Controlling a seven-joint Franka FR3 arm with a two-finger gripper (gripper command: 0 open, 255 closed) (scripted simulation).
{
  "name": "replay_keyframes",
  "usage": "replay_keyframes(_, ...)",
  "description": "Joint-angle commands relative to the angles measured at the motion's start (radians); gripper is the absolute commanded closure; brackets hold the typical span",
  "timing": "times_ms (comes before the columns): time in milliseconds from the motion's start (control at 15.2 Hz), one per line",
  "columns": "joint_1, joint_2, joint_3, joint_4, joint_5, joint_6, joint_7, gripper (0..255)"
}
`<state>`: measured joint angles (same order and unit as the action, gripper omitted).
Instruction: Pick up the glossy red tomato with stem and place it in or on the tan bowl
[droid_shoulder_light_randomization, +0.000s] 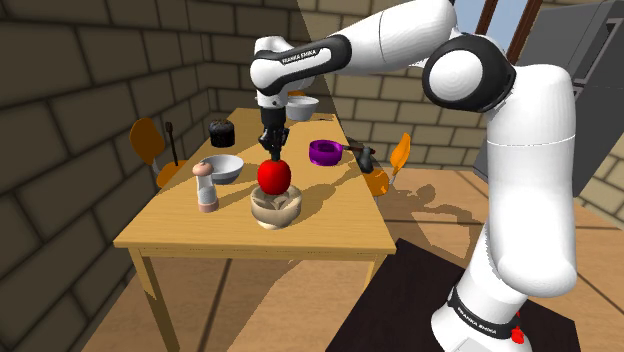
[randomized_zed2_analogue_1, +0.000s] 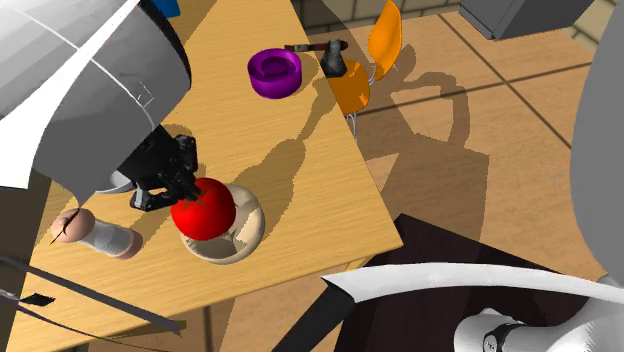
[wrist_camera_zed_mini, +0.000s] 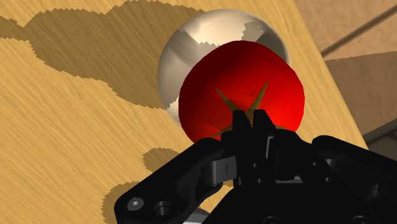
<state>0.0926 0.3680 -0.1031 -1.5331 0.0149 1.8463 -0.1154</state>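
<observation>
Black two-finger hand (droid_shoulder_light_randomization: 272, 155) is pinching the glossy red round tomato (droid_shoulder_light_randomization: 274, 178) at its stemmed top, dangling it directly beneath itself over the tan round bowl (droid_shoulder_light_randomization: 270, 217); pickup seemingly done, lowering and release remaining.

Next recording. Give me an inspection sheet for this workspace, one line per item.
Surface: wooden table, partly in the arm's shadow.
Job's things: tomato held right over the tan bowl; cannot tell whether it touches the bowl.
Clutter: purple bowl, white bowl, second white bowl, black cup, grinder.
Grippers: gripper shut on the tomato's top.
Cables: nothing seen.
Surroundings: stone-block walls; orange chairs beside the table.
</observation>
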Motion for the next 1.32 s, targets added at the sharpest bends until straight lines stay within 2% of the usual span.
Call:
replay_keyframes(0, 0.0, 0.004, 0.0, -0.024, 0.001, 0.03, -0.001, 255)
replay_keyframes(528, 0.0, 0.004, 0.0, -0.024, 0.001, 0.03, -0.001, 255)
replay_keyframes(594, 0.0, 0.004, 0.0, -0.024, 0.001, 0.03, -0.001, 0)
replay_keyframes(924, 0.0, 0.005, 0.0, -0.024, 0.001, 0.03, -0.001, 0)
replay_keyframes(1188, -0.001, -0.001, -0.001, 0.095, 0.0, -0.095, 0.0, 0)
replay_keyframes(1254, -0.001, -0.001, -0.001, 0.095, 0.0, -0.095, 0.0, 0)
